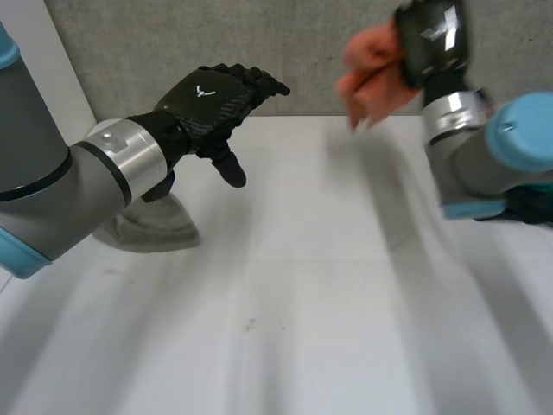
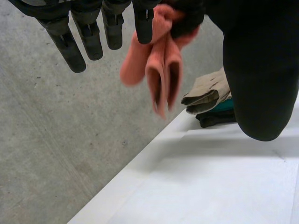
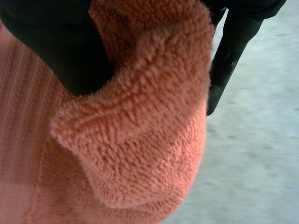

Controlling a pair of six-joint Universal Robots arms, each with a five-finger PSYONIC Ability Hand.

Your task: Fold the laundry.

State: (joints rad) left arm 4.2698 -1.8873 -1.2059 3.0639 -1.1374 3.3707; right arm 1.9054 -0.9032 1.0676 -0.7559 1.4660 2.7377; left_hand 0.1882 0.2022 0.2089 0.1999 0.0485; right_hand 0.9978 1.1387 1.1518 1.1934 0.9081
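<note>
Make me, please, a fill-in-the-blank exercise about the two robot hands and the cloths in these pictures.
1. The orange cloth is held up by the ____ robot hand.
2. The left robot hand is ____ and holds nothing.
3. A ____ cloth lies on the table under the left arm.
Missing words: right; open; grey.

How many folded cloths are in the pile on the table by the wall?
3: a beige cloth on top, a teal cloth under it, a dark cloth at the bottom. The left hand covers part of them, so more may be hidden.
</note>
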